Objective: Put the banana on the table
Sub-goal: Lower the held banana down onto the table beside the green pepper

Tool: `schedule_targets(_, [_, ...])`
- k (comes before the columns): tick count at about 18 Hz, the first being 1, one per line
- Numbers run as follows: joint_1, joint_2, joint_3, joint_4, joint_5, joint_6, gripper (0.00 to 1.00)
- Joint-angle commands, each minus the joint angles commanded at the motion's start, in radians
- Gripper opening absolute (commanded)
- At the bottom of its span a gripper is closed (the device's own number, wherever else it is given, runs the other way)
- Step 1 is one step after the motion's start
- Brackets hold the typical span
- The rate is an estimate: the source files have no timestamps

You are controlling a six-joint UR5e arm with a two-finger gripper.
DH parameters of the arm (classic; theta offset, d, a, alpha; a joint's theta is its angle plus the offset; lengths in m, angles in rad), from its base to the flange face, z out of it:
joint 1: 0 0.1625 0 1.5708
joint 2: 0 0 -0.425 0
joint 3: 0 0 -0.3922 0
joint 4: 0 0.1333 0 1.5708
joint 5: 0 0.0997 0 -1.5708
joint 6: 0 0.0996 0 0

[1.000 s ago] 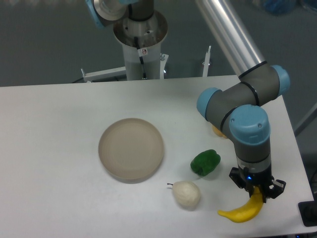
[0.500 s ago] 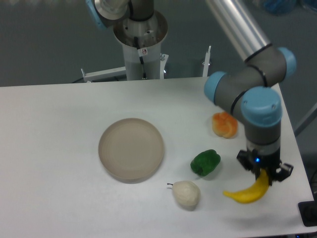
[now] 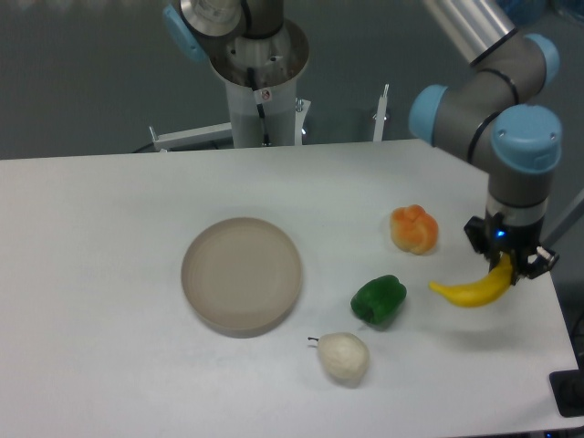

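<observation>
Currently gripper (image 3: 507,265) at right of frame, fingers pinching banana (image 3: 474,289) by upper end, held above tabletop (image 3: 109,274) near right edge. Advice: lower straight onto bare patch right of green pepper (image 3: 379,299), release only once resting.

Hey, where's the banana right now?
The banana hangs from the gripper near the table's right edge, just right of the green pepper and below-right of the orange-brown bread roll.
</observation>
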Motion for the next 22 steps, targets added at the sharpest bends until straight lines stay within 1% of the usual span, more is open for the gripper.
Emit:
schedule_targets(2, [0.014,-0.009,-0.021,0.002,-0.026,-0.037,0.32])
schedule_targets(4, [0.020,-0.014,-0.025,-0.005,-0.032,-0.131,0.32])
schedule_targets(8, [0.017,-0.055,-0.032,0.002,-0.037,-0.290,0.33])
schedule_targets(11, [0.015,-0.069,-0.052,0.008,-0.035,-0.366,0.33])
schedule_targets(13, [0.009,-0.083,-0.051,0.008,-0.034,-0.371,0.33])
schedule_targets(17, [0.008,-0.089,-0.054,0.009,-0.034,-0.368,0.34])
schedule_targets(22, [0.006,-0.107,-0.052,0.015,-0.028,-0.327,0.34])
